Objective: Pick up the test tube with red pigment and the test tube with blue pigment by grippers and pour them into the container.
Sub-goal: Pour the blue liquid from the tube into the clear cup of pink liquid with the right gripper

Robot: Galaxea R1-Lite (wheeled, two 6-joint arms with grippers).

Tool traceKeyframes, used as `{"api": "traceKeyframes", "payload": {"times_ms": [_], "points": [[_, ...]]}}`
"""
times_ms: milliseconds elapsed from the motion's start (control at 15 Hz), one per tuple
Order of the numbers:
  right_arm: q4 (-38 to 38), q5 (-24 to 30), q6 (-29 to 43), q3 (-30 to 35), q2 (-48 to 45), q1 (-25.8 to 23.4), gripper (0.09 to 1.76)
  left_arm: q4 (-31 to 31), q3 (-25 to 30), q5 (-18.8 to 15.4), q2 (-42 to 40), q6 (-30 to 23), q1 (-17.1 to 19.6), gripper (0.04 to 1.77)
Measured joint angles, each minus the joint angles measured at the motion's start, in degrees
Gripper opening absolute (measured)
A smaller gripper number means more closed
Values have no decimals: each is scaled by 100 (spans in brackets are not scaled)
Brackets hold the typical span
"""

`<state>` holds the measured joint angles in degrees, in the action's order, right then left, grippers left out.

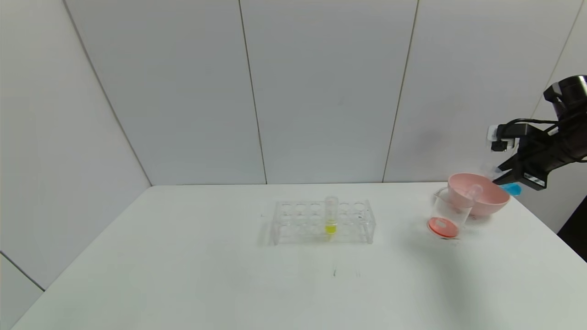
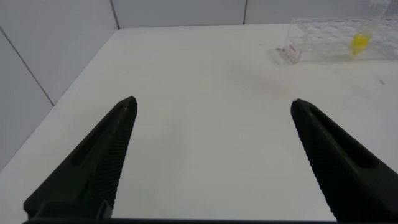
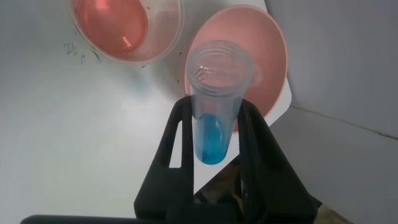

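Head view: the right gripper (image 1: 504, 176) hangs above the table's (image 1: 229, 275) far right corner, just behind the pink bowl (image 1: 486, 195), its black fingers clamped on the test tube with blue pigment (image 1: 512, 188). In the right wrist view that slim clear tube (image 3: 212, 106) has a ribbed open mouth and a rounded bottom holding bright blue liquid, and sits squeezed between the matte fingers (image 3: 177, 134). The container (image 1: 447, 213), a short clear glass beaker with a pouring lip, stands touching the bowl's front and holds orange-red liquid. A clear tube (image 1: 471, 193) leans inside the smooth round bowl. The transparent plastic rack (image 1: 323, 220) stands mid-table, well apart, with the yellow-liquid tube (image 1: 331, 217) upright in it. The left gripper (image 2: 211, 162) hovers with fingers wide apart over bare white table near the left edge.
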<state>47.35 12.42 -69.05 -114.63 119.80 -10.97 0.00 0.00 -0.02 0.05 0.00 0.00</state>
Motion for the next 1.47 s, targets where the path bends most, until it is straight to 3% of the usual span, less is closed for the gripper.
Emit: {"api": "traceKeyframes", "payload": {"times_ms": [467,933,1467], "points": [[530,-827,-11,2,-28,321,48,0,0,2,0,0,0,176],[553,-1493,-4,2,-9,631,48,0,0,2,0,0,0,176],[499,-2678,-67,2,127,983,48,0,0,2,0,0,0,176]]}}
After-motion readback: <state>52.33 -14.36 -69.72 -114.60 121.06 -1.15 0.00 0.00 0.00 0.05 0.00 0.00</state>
